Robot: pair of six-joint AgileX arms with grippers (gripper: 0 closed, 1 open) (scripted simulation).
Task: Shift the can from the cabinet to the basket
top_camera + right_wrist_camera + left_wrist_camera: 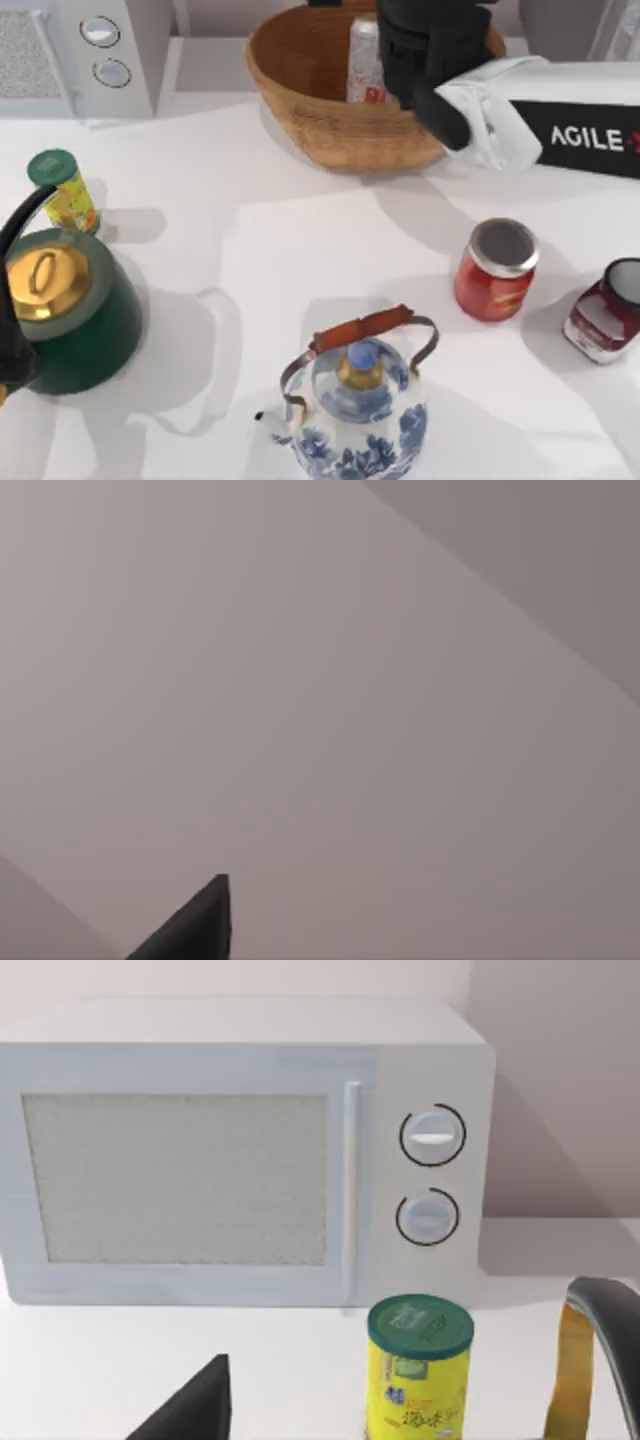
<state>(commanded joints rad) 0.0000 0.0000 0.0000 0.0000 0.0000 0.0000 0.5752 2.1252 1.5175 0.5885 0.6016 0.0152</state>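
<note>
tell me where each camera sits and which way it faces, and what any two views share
Top view: above the table, looking down on the basket with the can standing inside; the right arm reaches over it, its black wrist beside the can.
Left wrist view: on the left arm's wrist, facing the white appliance and the yellow canister; one dark fingertip shows.
Right wrist view: on the right arm's wrist, facing a plain wall; one dark fingertip shows.
Shared: top and left wrist views both show the appliance and canister.
</note>
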